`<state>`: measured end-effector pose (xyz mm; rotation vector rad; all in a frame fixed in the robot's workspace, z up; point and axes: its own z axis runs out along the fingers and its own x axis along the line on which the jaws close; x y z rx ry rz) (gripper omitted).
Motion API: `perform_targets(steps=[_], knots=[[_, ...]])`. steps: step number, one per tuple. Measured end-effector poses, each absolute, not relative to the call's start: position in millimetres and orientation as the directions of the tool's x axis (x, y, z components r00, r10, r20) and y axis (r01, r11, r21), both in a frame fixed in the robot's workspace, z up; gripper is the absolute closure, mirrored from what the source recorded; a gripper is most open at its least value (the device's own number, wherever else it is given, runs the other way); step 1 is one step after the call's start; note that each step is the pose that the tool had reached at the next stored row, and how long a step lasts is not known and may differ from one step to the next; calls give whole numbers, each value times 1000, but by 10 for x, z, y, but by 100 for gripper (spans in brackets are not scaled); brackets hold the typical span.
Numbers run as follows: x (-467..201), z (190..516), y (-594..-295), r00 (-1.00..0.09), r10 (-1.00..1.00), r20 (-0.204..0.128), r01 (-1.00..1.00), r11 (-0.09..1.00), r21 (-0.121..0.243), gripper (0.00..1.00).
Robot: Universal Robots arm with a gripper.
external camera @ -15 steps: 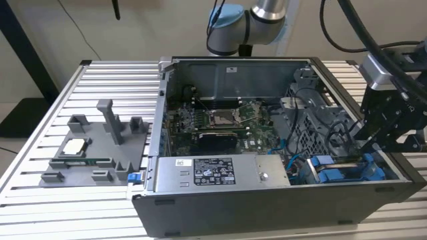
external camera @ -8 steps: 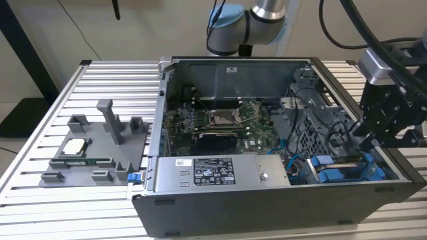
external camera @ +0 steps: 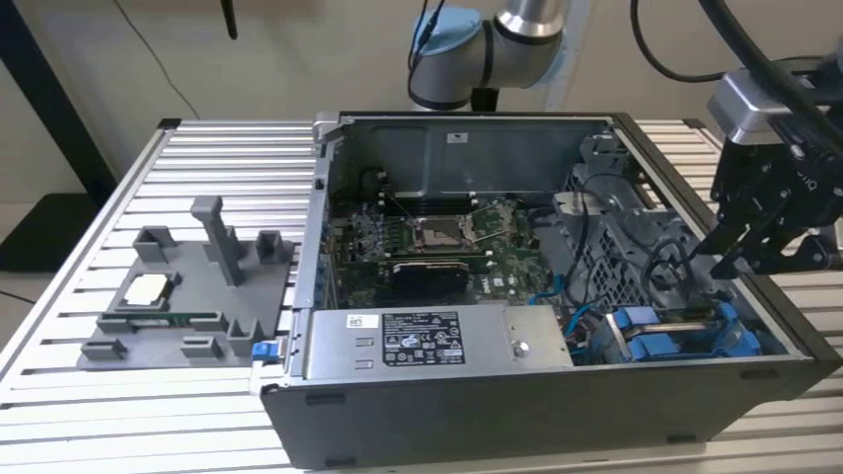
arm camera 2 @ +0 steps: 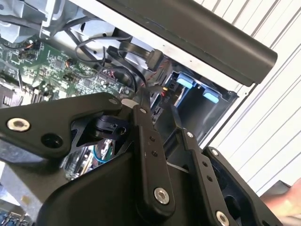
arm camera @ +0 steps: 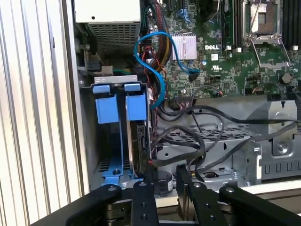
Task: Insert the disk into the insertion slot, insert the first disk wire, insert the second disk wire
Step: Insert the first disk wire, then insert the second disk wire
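Observation:
The disk (arm camera: 140, 141) stands on edge in the insertion slot (arm camera: 87, 117), with its blue carrier tabs (arm camera: 135, 106) toward the power supply. In the exterior view the slot (external camera: 685, 341) is at the case's near right corner. Loose black wires (arm camera: 197, 141) lie beside the disk, and a black flat connector (arm camera 2: 153, 59) hangs free near the bay. My gripper (arm camera: 163, 172) hovers just over the disk's end at the case edge. It is open by a narrow gap with nothing between the fingers. From outside, the gripper (external camera: 728, 265) hangs above the case's right wall.
The open computer case (external camera: 527, 395) lies on a slatted metal table (external camera: 224, 168). A grey power-supply box (external camera: 421, 341) sits next to the bay. A blue cable (arm camera: 160, 80) loops over the motherboard (external camera: 435, 237). A grey fixture tray (external camera: 185, 296) lies at the exterior view's left.

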<state>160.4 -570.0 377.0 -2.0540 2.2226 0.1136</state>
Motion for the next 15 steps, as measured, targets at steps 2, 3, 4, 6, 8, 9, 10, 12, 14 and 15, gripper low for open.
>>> perform_targets(steps=[2,3,4,6,8,9,10,12,14,15], knots=[[1615,3773,-5687,-76,-988,-137,-997,80,-22,67],[1624,3772,-5682,-76,-987,-140,-997,80,-23,67],[1633,3772,-5677,-76,-987,-144,-996,80,-23,67],[1652,3772,-5668,-76,-986,-151,-996,81,-24,67],[1678,3771,-5657,-76,-985,-156,-996,81,-24,67],[1694,3771,-5650,-76,-985,-156,-996,81,-24,67],[1710,3771,-5644,-76,-985,-157,-996,81,-24,67],[1748,3773,-5635,-76,-985,-157,-996,81,-24,67],[1790,3773,-5629,-76,-985,-158,-996,81,-24,67],[1815,3773,-5627,-76,-985,-158,-996,81,-24,67]])
